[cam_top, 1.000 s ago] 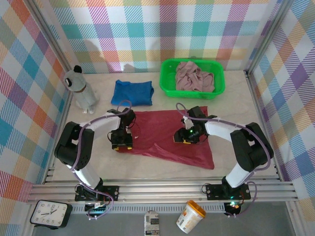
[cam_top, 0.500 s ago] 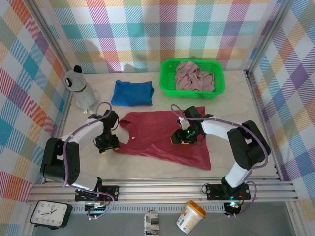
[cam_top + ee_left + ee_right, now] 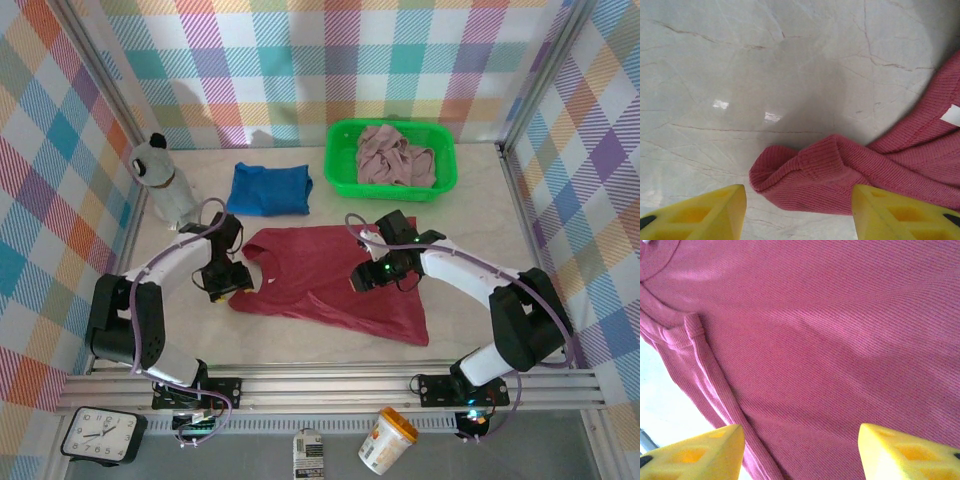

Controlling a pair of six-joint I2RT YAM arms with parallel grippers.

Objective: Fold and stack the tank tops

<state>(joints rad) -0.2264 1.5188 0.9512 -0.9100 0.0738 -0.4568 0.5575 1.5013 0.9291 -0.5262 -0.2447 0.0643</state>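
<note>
Pastel plaid cloth walls [image 3: 300, 60] close in the top and both sides; a pale marbled tabletop [image 3: 480, 215] lies mid-frame, aluminium rails [image 3: 330, 385] along the bottom.

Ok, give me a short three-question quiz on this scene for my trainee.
1. True or false: the folded blue tank top lies on the table apart from the dark red tank top.
2. Where is the pale pink tank top? A) in the green basket; B) under the red one; C) on top of the blue one.
3. Fill in: the jaws of the left pincer and the right pincer both stand ____.
Key: 1 true; 2 A; 3 open.
</note>
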